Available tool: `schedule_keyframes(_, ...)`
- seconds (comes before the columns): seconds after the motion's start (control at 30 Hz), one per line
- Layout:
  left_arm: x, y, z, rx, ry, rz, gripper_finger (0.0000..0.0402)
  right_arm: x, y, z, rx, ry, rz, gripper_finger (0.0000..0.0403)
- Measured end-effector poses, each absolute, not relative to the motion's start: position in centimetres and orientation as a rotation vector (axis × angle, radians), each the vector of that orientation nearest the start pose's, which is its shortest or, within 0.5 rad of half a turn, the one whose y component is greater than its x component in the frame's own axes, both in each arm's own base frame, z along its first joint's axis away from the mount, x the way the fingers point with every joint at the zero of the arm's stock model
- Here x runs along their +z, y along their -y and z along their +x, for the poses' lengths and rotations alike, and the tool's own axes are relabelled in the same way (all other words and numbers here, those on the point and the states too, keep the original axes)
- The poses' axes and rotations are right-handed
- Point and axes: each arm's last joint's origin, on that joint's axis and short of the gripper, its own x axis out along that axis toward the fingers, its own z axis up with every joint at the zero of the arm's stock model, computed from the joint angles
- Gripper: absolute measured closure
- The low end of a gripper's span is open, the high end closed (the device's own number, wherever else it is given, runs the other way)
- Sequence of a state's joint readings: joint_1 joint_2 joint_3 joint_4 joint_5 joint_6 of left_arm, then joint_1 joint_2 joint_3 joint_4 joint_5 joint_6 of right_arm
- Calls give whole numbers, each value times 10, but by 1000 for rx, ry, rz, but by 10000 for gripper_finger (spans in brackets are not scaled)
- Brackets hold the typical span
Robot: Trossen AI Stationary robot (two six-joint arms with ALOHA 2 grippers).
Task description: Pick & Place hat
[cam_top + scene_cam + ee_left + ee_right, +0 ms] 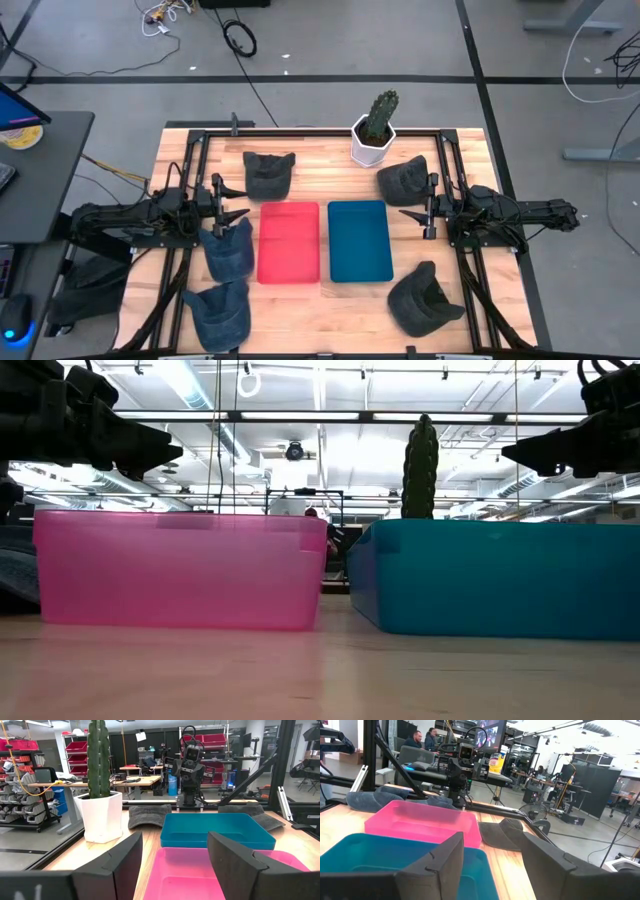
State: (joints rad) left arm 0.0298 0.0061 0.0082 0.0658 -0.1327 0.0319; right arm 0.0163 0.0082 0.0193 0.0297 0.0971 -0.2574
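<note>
We hold the spread left claw (236, 207) above the blue hat (229, 250) beside the pink bin (289, 242); right claw (415, 217) waits released.

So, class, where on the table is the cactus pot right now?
In the high view the cactus pot stands at the table's far edge, right of centre, behind the blue bin, between two dark hats.

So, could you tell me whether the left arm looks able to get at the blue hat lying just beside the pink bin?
Probably yes. The left gripper hangs open almost directly over the blue hat, which lies uncovered on the table beside the pink bin, with nothing on top of it.
</note>
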Motion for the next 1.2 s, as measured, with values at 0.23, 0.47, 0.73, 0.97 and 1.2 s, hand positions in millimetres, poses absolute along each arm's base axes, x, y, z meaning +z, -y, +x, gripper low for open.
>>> schedule_keyframes(0.23, 172, -7, 97, 164, 65, 28, 174, 182, 1, 96, -99, 132, -257, 202)
schedule_keyframes(0.47, 172, -7, 97, 163, 65, 28, 174, 199, 1, 92, -83, 320, -2, 202)
schedule_keyframes(0.73, 172, -7, 97, 164, 65, 28, 174, 223, 2, 80, -47, 601, 134, 202)
schedule_keyframes(0.97, 172, -7, 97, 164, 65, 28, 174, 253, 2, 53, -131, 966, -52, 202)
schedule_keyframes(1.2, 172, -7, 97, 164, 65, 28, 174, 297, 2, 34, -182, 1044, -132, 202)
